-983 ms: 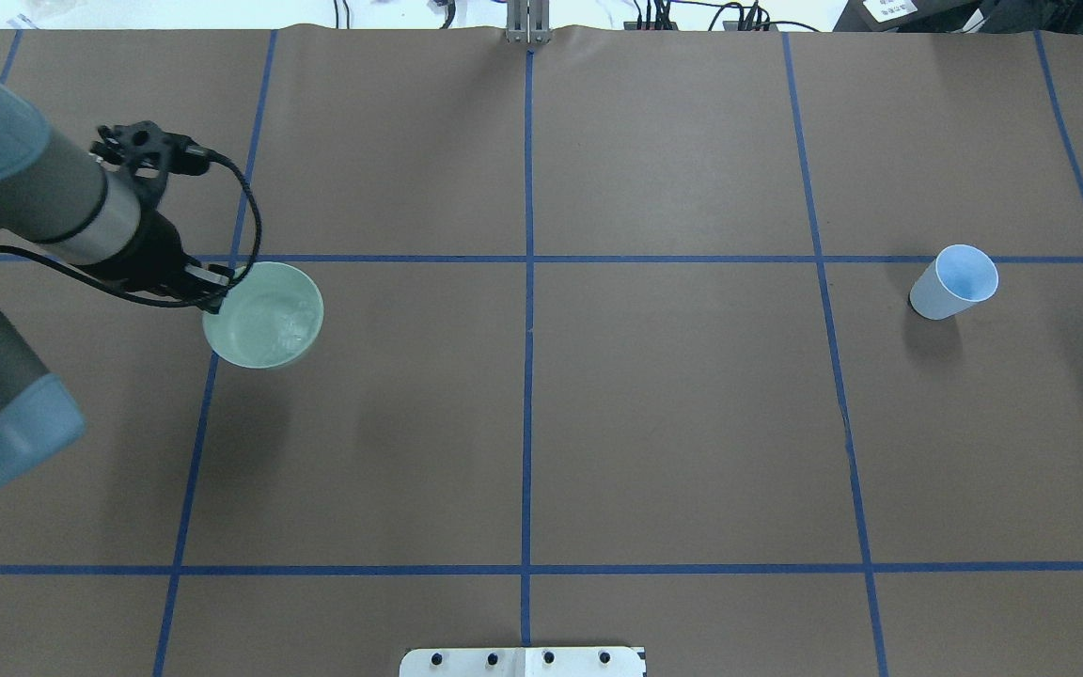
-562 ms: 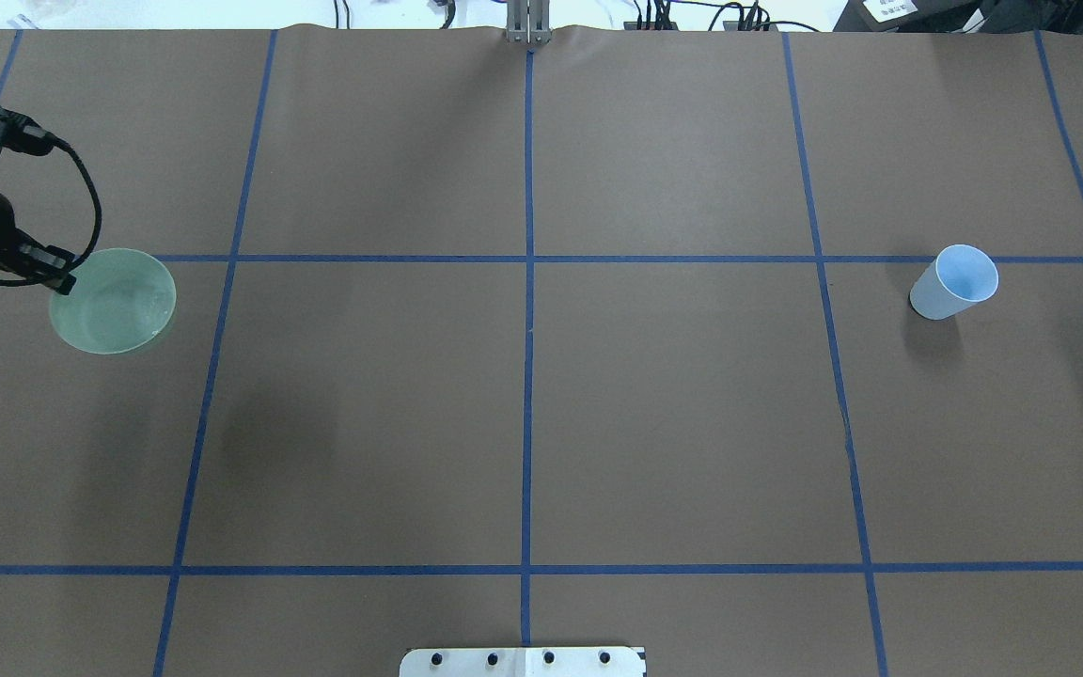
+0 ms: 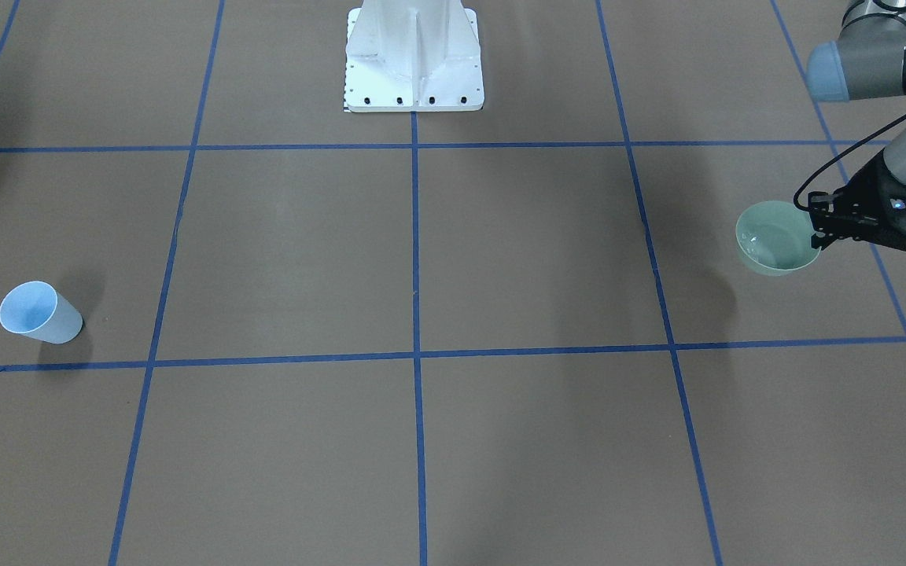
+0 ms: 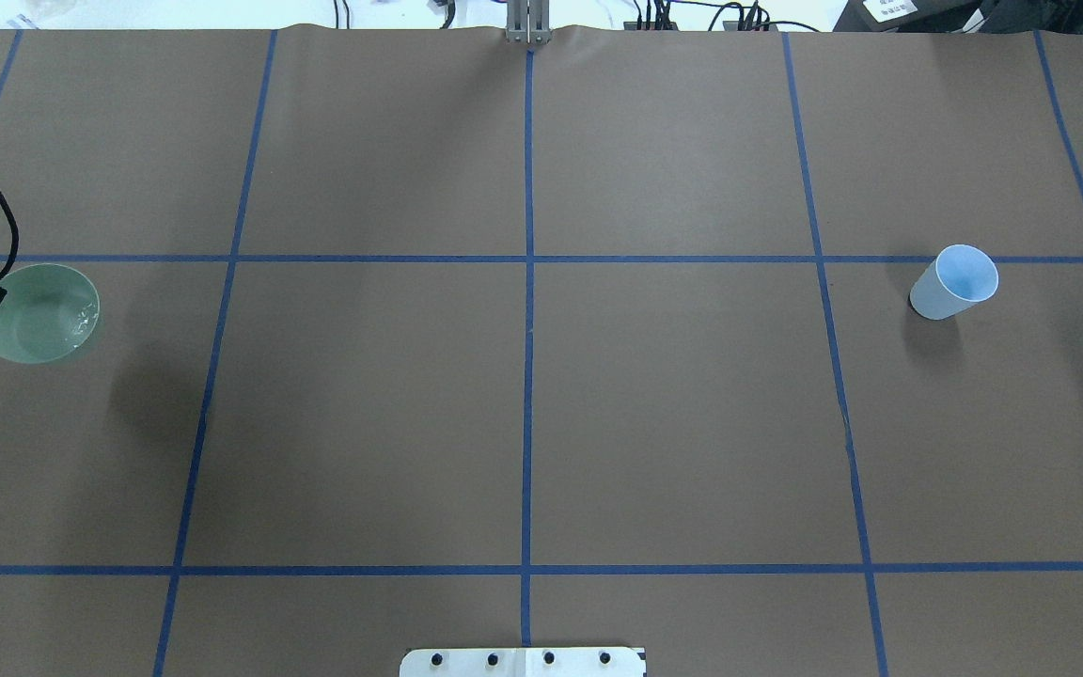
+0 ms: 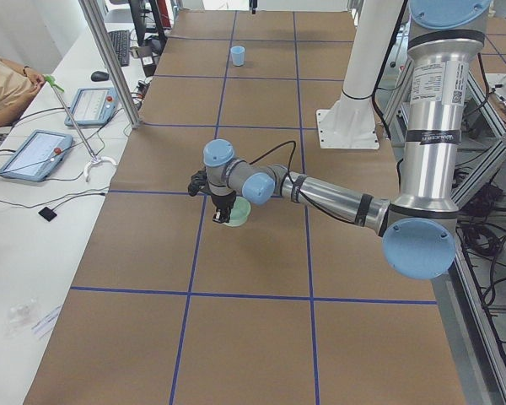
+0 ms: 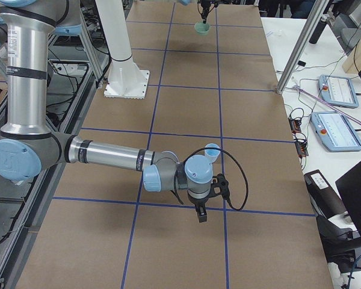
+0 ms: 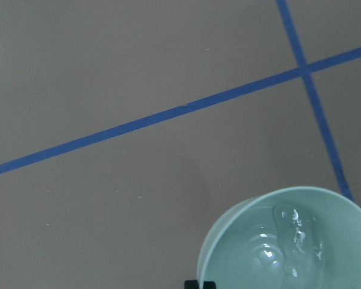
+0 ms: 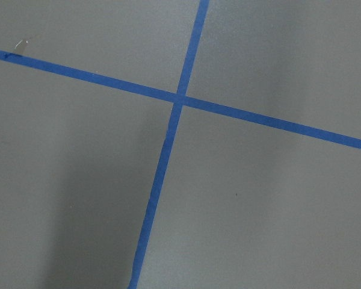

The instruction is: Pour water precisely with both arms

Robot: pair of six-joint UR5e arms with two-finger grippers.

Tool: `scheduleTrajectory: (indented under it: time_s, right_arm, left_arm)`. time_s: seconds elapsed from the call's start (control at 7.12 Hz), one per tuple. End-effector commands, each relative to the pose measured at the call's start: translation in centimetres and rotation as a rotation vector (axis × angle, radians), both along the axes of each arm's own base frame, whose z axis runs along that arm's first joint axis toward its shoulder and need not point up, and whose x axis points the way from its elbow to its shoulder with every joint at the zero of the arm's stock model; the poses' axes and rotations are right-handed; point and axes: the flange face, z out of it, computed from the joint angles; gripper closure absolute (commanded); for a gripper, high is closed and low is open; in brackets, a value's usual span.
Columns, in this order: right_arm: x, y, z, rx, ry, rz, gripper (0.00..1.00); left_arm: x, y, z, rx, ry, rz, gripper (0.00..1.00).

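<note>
our left gripper (image 3: 818, 234) pinches the bowl (image 3: 771, 253) at right, water (image 7: 289, 244) inside. the cup (image 3: 38, 314) at left looks empty, the pour seemingly pending. the right gripper's opening we cannot tell.

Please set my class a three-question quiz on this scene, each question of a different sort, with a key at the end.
1. True or false: the blue cup touches the green bowl.
2. Where does the water show? A: on the table. B: in the green bowl. C: in a glass jug.
3. Which arm's end effector grips the bowl's rim?

Key: 1 false, they stand at opposite ends of the table; 2 B; 3 the left end effector.
</note>
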Motion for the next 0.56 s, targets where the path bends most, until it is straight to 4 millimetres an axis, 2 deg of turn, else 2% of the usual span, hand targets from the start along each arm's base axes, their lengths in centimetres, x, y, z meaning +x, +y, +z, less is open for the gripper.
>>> scheduleTrajectory:
  time_s: [0.0, 0.28, 0.42]
  right_arm:
    - [0.0, -0.1, -0.2, 0.004, 0.000, 0.000, 0.00]
    - [0.0, -0.1, -0.3, 0.006, 0.000, 0.000, 0.00]
    - [0.0, -0.2, -0.3, 0.006, 0.000, 0.001, 0.00]
  left_arm:
    - [0.3, -0.2, 3.6, 0.017, 0.027, 0.004, 1.00]
    - [0.3, -0.3, 4.9, 0.012, 0.024, 0.005, 1.00]
    - [0.3, -0.3, 5.4, 0.008, 0.019, 0.010, 0.89]
